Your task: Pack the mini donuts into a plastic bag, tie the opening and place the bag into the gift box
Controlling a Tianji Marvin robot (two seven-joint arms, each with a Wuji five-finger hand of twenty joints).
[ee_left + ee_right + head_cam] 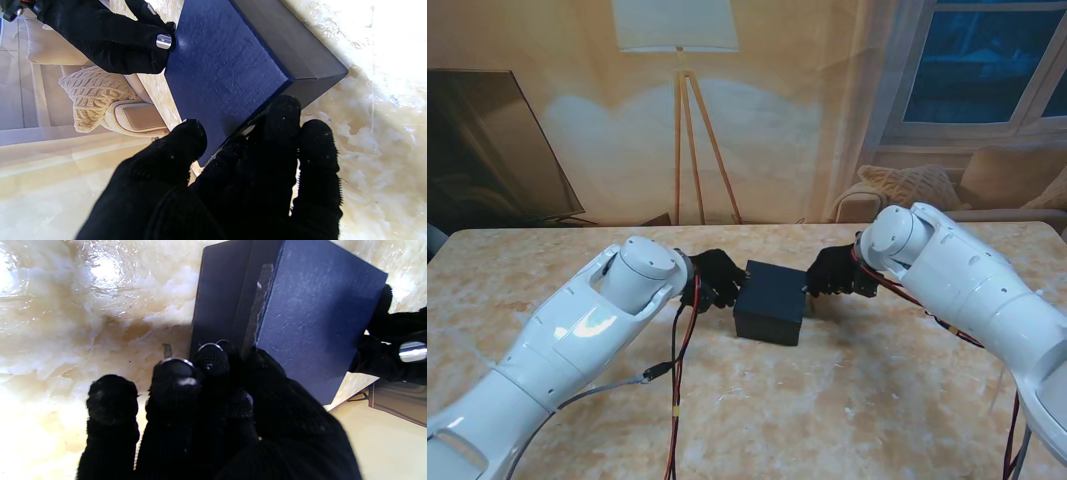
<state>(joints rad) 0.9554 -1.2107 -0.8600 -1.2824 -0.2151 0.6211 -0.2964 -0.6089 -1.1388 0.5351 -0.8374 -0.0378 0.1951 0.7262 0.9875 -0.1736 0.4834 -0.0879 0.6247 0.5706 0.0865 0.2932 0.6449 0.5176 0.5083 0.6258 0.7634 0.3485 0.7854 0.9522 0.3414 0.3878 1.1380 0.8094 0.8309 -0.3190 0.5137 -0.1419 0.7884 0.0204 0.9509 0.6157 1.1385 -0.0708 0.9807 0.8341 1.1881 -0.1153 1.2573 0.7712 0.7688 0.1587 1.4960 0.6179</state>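
Gift box (769,300) closed, frame centre in stand view, on marbled surface (857,400). Left hand (714,277) and right hand (835,271) flank it. Wrist views only: left fingers (280,133) clamped on box edge, thumb on lid; right fingers (210,363) pinching lid seam. Stand view hides fingertips.

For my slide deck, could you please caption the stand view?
Both gloved hands, left hand and right hand, flank the closed dark gift box on the marble table.
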